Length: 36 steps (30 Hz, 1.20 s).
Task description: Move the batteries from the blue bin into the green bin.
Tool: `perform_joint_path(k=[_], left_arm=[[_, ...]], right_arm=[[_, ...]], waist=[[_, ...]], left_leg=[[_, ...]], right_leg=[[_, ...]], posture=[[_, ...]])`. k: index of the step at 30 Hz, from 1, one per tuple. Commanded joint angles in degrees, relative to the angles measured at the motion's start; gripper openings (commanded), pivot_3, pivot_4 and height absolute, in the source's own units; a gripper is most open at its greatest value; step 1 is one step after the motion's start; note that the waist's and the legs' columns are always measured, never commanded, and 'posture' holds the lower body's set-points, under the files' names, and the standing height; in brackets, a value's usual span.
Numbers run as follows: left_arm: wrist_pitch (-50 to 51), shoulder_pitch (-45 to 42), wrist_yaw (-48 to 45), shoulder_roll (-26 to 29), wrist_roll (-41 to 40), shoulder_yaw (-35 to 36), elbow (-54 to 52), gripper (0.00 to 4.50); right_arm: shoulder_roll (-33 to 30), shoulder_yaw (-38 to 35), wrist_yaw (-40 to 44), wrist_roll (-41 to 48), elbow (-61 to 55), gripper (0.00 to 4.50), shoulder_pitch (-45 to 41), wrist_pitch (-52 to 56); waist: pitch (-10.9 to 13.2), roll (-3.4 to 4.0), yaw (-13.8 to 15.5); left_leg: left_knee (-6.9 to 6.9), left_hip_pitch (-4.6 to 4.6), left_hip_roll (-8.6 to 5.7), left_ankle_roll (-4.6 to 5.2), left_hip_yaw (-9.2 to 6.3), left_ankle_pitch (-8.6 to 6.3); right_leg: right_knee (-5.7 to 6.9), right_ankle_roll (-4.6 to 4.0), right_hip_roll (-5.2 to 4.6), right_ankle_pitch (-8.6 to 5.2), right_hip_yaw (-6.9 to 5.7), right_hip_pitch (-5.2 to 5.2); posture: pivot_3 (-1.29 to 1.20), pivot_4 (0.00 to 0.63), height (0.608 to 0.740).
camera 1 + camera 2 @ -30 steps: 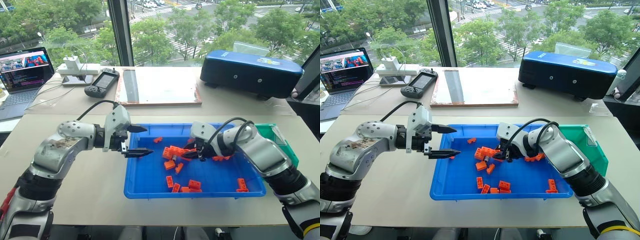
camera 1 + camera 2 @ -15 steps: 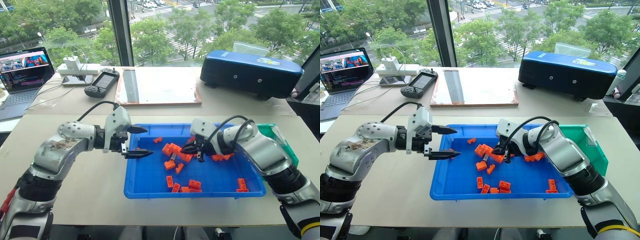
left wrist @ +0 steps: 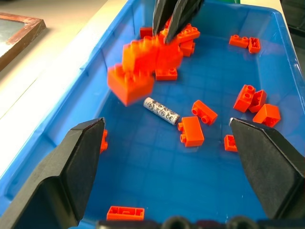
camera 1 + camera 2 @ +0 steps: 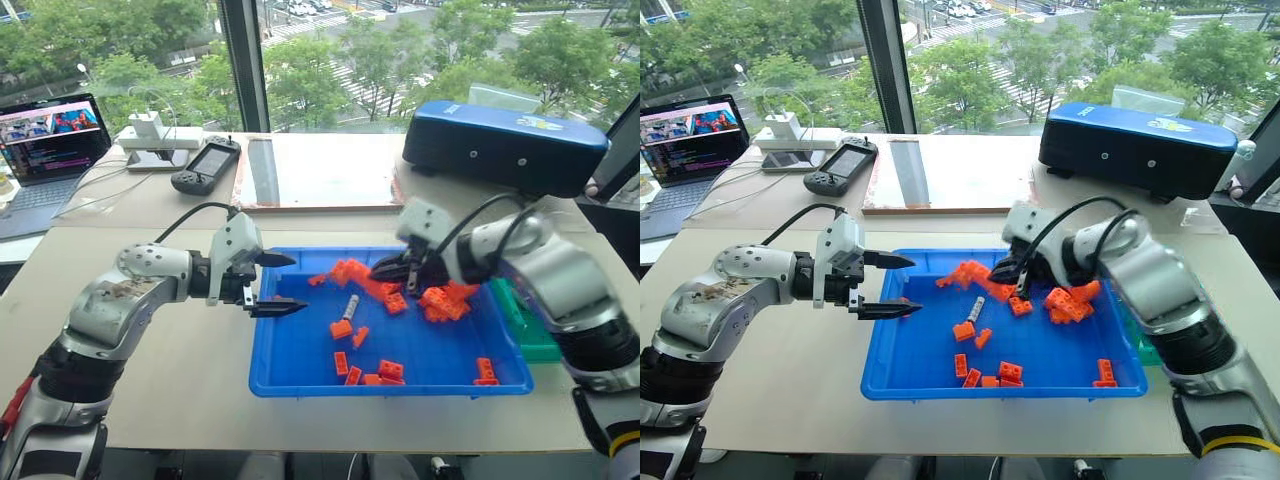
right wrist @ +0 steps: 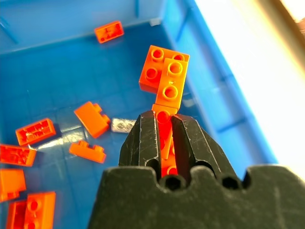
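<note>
One battery (image 4: 349, 305), a slim silver cylinder, lies on the floor of the blue bin (image 4: 300, 385) near its middle, also seen in the left wrist view (image 3: 162, 110). My right gripper (image 4: 378, 268) hangs above the bin's far part, shut on a clump of joined orange bricks (image 5: 164, 76) that dangles just above and beyond the battery. My left gripper (image 4: 280, 283) is open over the bin's left rim, pointing toward the battery with nothing between its fingers. The green bin (image 4: 535, 340) sits against the blue bin's right side, mostly hidden behind my right arm.
Loose orange bricks (image 4: 365, 370) are scattered in the blue bin, with a pile (image 4: 440, 300) under my right wrist. A navy case (image 4: 505, 145), framed board (image 4: 320, 170), handheld controller (image 4: 205, 165) and laptop (image 4: 50, 140) sit at the back.
My right gripper shut on the brick clump and rose almost straight up with it, uncovering the battery on the bin floor. The left arm stayed still.
</note>
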Motion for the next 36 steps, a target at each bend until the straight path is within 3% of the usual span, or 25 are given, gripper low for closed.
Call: perform_joint_path(k=[1, 7, 12, 16, 19, 28, 36], left_arm=[[-1.3, -0.9, -0.2, -0.2, 0.0, 0.8, -0.5, 4.5], [-1.8, -1.8, -0.7, -0.8, 0.4, 0.2, 0.5, 4.5], [-2.2, -2.3, -1.1, -0.6, 0.7, 0.0, 1.2, 4.5], [-2.2, -2.5, -1.2, -0.1, 1.0, 0.2, 1.5, 4.5], [-2.2, -2.5, -1.3, 0.1, 1.3, 0.3, 1.7, 4.5], [-1.7, -1.9, -0.9, 1.4, 1.6, 1.4, 1.1, 4.5], [-1.3, -1.3, -0.2, 1.8, 1.2, 1.8, 0.0, 4.5]], right_arm=[[-5.9, -3.5, 0.9, -0.6, -0.3, 0.36, 1.8, -0.5], [-10.7, -6.2, -0.2, -1.5, 3.3, 0.36, 6.4, -1.6], [-10.1, -6.7, -1.8, -1.9, 3.9, 1.95, 6.3, -2.4], [-6.8, -5.9, -2.6, -0.7, 1.7, 3.24, 3.6, -1.4], [-0.8, -3.2, -3.6, 0.7, -0.2, 4.32, 2.0, -0.9], [13.0, 5.1, -6.7, -0.1, 1.8, 4.32, 3.1, -2.8], [15.5, 8.6, -7.3, -4.1, 8.4, 4.32, 3.7, -7.5]], waist=[[0.0, 0.0, -0.1], [0.0, 0.0, -0.5], [0.0, 0.0, -0.7], [0.0, 0.0, -0.8], [0.0, 0.0, -0.9], [0.0, -0.01, -0.6], [0.0, -0.01, -0.5]], left_leg=[[0.0, 0.0, 0.0, 0.0, 0.02, 0.0], [0.0, 0.0, 0.03, 0.0, 0.04, 0.0], [-0.01, 0.01, 0.05, 0.0, 0.04, 0.0], [-0.01, 0.01, 0.05, 0.0, 0.05, 0.0], [-0.01, 0.01, 0.07, 0.0, 0.03, 0.0], [0.0, 0.0, 0.03, 0.0, -0.01, 0.0], [0.0, 0.0, 0.02, -0.01, -0.01, 0.01]], right_leg=[[0.0, 0.0, -0.01, 0.0, 0.02, -0.01], [0.01, 0.0, 0.0, 0.0, 0.02, -0.03], [0.04, -0.01, 0.02, 0.0, 0.03, -0.06], [0.03, -0.01, 0.02, 0.0, 0.04, -0.06], [0.04, -0.01, 0.03, 0.0, 0.02, -0.06], [0.07, 0.0, 0.02, 0.0, 0.0, -0.05], [0.08, 0.0, 0.02, 0.0, -0.02, -0.06]], posture=[[0.0, 0.15, 0.732], [0.0, 0.15, 0.732], [0.0, 0.15, 0.732], [0.0, 0.15, 0.732], [0.0, 0.15, 0.732], [0.0, 0.15, 0.732], [0.0, 0.15, 0.732]])
